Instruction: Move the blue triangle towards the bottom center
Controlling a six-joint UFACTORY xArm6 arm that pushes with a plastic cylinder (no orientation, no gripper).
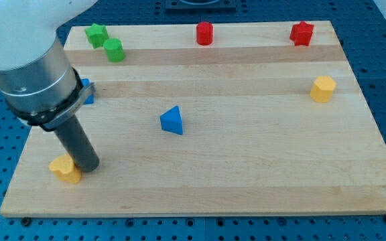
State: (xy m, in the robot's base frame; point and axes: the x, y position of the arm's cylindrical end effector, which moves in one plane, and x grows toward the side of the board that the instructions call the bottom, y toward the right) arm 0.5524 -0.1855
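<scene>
The blue triangle [172,120] lies a little left of the board's middle. My tip [88,167] rests on the board near the bottom left, well to the left of and below the triangle. It touches or nearly touches a yellow block [66,169] just to its left. The arm's grey body covers the upper left of the view.
A green star block [96,33] and a green cylinder [114,49] sit at the top left. A red cylinder [204,33] is at top centre, a red star [301,33] at top right. A yellow hexagonal block [323,88] is at the right. A blue block [86,91] is partly hidden behind the arm.
</scene>
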